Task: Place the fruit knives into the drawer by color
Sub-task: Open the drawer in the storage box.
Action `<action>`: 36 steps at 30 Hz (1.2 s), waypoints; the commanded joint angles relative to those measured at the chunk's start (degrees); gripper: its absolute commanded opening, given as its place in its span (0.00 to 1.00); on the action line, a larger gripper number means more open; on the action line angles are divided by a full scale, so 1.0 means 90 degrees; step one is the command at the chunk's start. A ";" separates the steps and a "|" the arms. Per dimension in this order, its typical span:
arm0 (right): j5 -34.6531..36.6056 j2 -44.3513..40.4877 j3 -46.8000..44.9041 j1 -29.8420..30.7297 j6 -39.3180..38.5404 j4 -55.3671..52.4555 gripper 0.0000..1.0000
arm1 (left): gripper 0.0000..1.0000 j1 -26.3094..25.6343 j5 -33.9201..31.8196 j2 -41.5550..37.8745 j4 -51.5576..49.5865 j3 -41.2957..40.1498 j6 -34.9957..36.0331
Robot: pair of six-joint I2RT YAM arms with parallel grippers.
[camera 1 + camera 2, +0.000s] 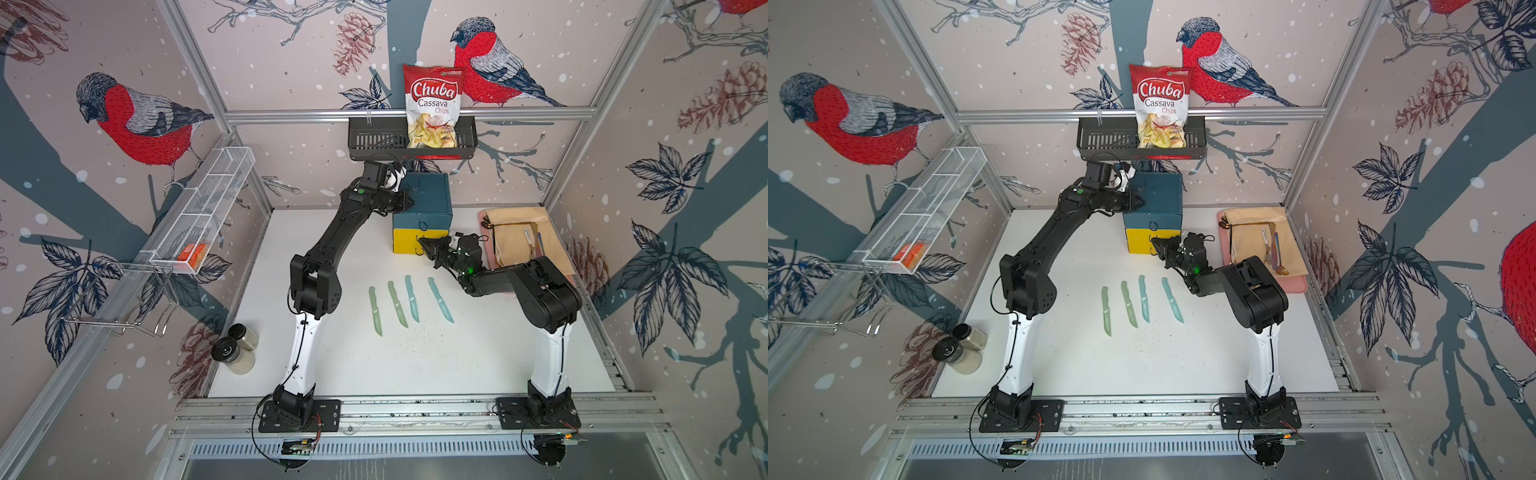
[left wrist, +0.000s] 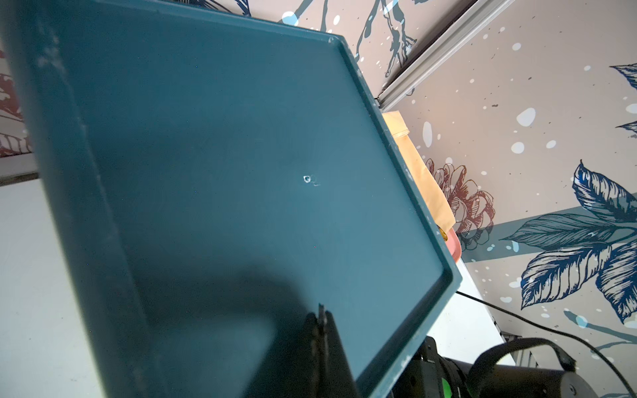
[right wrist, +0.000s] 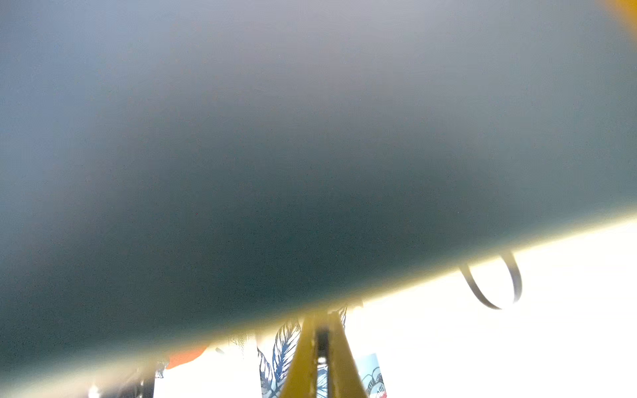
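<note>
Your four fruit knives (image 1: 397, 304) lie mid-bench; left gripper (image 1: 409, 203) sits closed on the drawer (image 1: 432, 195); right gripper (image 1: 423, 242) pinches its loop pull (image 1: 417, 245).

Setting: a robot test cell dressed as a kitchen corner. Evidence:
- An aluminium extrusion frame (image 1: 407, 113) encloses a white tabletop (image 1: 415, 365).
- Two arms (image 1: 299, 353) are bolted to a rail (image 1: 415, 409) at 6 o'clock.
- The walls are printed bullfinch wallpaper (image 1: 137, 120).
- Props: a chips bag (image 1: 432, 108) in a black basket (image 1: 374, 141) at 12 o'clock, a wire rack (image 1: 203, 212) at 9 o'clock, and spice jars (image 1: 235, 349) at 8 o'clock.
</note>
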 commanded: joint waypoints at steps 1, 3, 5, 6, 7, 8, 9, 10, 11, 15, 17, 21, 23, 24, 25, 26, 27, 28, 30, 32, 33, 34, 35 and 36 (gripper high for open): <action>-0.0153 -0.0225 -0.0229 0.0058 0.0007 0.0279 0.00 | 0.00 0.0027 -0.0155 0.0060 -0.0684 -0.0045 0.0053; -0.0154 -0.0355 -0.0435 0.0102 0.0008 0.0317 0.00 | 0.01 0.0037 -0.0151 0.0050 -0.0684 -0.0039 0.0060; -0.0160 -0.0504 -0.0665 0.0153 0.0026 0.0364 0.00 | 0.01 0.0046 -0.0136 0.0035 -0.0689 -0.0043 0.0069; -0.0153 -0.0587 -0.0777 0.0192 0.0027 0.0395 0.00 | 0.01 0.0047 -0.0135 0.0027 -0.0683 -0.0038 0.0067; -0.0138 -0.0665 -0.0902 0.0217 0.0027 0.0424 0.00 | 0.01 0.0047 -0.0127 0.0026 -0.0683 -0.0034 0.0077; -0.0137 -0.0730 -0.0985 0.0248 0.0027 0.0425 0.00 | 0.01 0.0061 -0.0117 0.0018 -0.0686 -0.0043 0.0081; -0.0134 -0.0802 -0.1086 0.0288 0.0036 0.0431 0.00 | 0.01 0.0053 -0.0109 0.0007 -0.0693 -0.0040 0.0085; -0.0110 -0.0882 -0.1190 0.0322 0.0037 0.0438 0.00 | 0.01 0.0066 -0.0111 0.0001 -0.0701 -0.0047 0.0092; -0.0085 -0.0954 -0.1279 0.0353 0.0029 0.0428 0.00 | 0.01 0.0069 -0.0110 -0.0008 -0.0701 -0.0048 0.0094; -0.0027 -0.1204 -0.1638 0.0492 0.0056 0.0440 0.00 | 0.01 0.0076 -0.0062 -0.0023 -0.0688 -0.0050 0.0088; -0.0002 -0.1282 -0.1756 0.0587 0.0061 0.0425 0.00 | 0.01 0.0091 -0.0052 -0.0038 -0.0679 -0.0067 0.0089; 0.0110 -0.1466 -0.1933 0.0679 -0.0027 0.0322 0.05 | 0.01 0.0086 -0.0009 -0.0062 -0.0663 -0.0064 0.0077; 0.0121 -0.1523 -0.1933 0.0669 -0.0090 0.0279 0.15 | 0.02 0.0087 0.0000 -0.0075 -0.0664 -0.0082 0.0076; 0.0121 -0.1555 -0.1926 0.0662 -0.0110 0.0277 0.23 | 0.02 0.0095 0.0018 -0.0074 -0.0659 -0.0091 0.0069; 0.0123 -0.1596 -0.1898 0.0650 -0.0143 0.0206 0.35 | 0.03 0.0086 0.0027 -0.0091 -0.0655 -0.0095 0.0053; 0.0121 -0.1648 -0.1878 0.0649 -0.0174 0.0137 0.43 | 0.05 0.0095 0.0029 -0.0101 -0.0661 -0.0103 0.0051; 0.0121 -0.1704 -0.1851 0.0649 -0.0219 0.0044 0.49 | 0.08 0.0110 0.0030 -0.0113 -0.0659 -0.0111 0.0043; 0.0111 -0.1762 -0.1827 0.0650 -0.0260 -0.0034 0.53 | 0.17 0.0106 0.0033 -0.0139 -0.0659 -0.0124 0.0022; 0.0093 -0.1887 -0.1818 0.0650 -0.0310 -0.0173 0.55 | 0.33 0.0114 0.0039 -0.0205 -0.0649 -0.0146 -0.0019; 0.0045 -0.2026 -0.1826 0.0659 -0.0358 -0.0285 0.55 | 0.43 0.0106 0.0040 -0.0297 -0.0652 -0.0160 -0.0035; 0.0009 -0.2113 -0.1826 0.0660 -0.0404 -0.0388 0.55 | 0.48 0.0114 0.0049 -0.0340 -0.0656 -0.0160 -0.0036; -0.0031 -0.2190 -0.1826 0.0667 -0.0461 -0.0491 0.55 | 0.51 0.0111 0.0076 -0.0394 -0.0662 -0.0180 -0.0039; -0.0083 -0.2303 -0.1818 0.0659 -0.0570 -0.0661 0.55 | 0.52 0.0106 0.0115 -0.0467 -0.0657 -0.0224 -0.0030; -0.0158 -0.2417 -0.1790 0.0661 -0.0715 -0.0916 0.55 | 0.53 0.0106 0.0161 -0.0557 -0.0651 -0.0286 -0.0017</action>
